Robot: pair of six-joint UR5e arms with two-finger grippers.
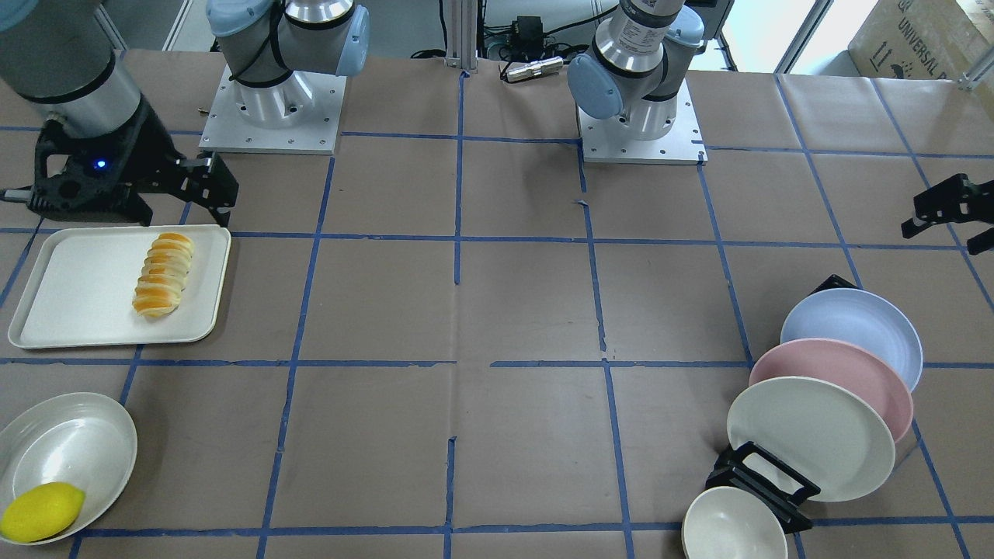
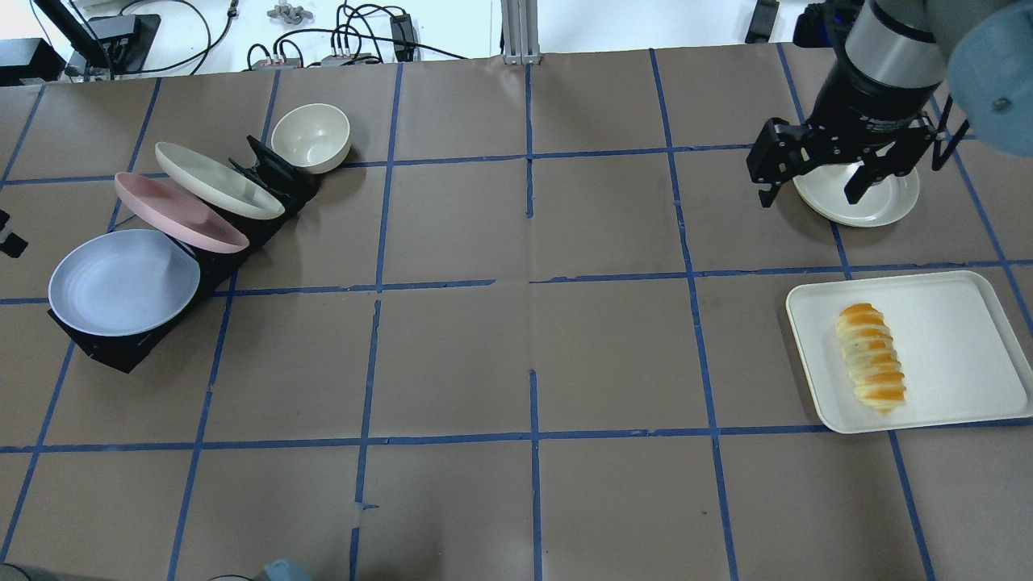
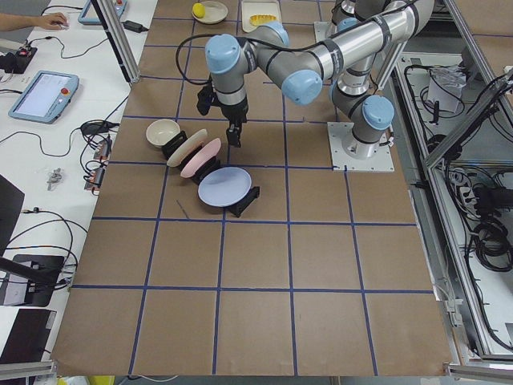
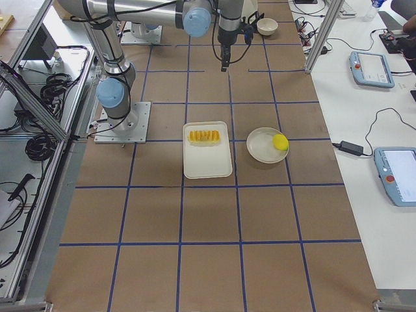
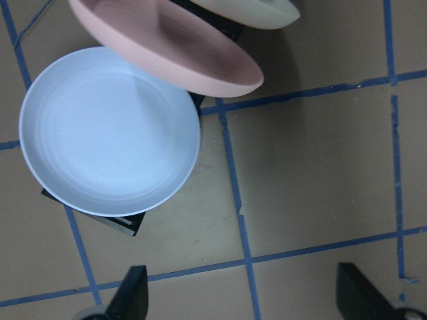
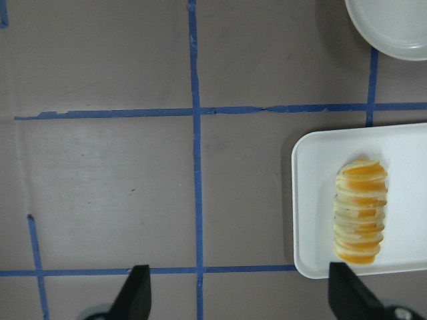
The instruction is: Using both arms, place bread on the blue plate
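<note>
The bread (image 2: 870, 367) lies crosswise on the left part of a white tray (image 2: 952, 323); it also shows in the front view (image 1: 163, 273) and the right wrist view (image 6: 361, 212). The blue plate (image 2: 123, 281) leans at the near end of a black rack (image 2: 121, 349), and fills the upper left of the left wrist view (image 5: 110, 130). My right gripper (image 2: 809, 192) is open and empty, high above the far side of the tray. My left gripper (image 5: 247, 297) is open and empty, above the floor beside the blue plate; it shows at the front view's edge (image 1: 951, 213).
The rack also holds a pink plate (image 2: 179, 211) and an off-white plate (image 2: 218, 179). A cream bowl (image 2: 311, 137) stands at its far end. An off-white plate (image 1: 66, 446) holding a yellow lemon (image 1: 43, 511) sits beyond the tray.
</note>
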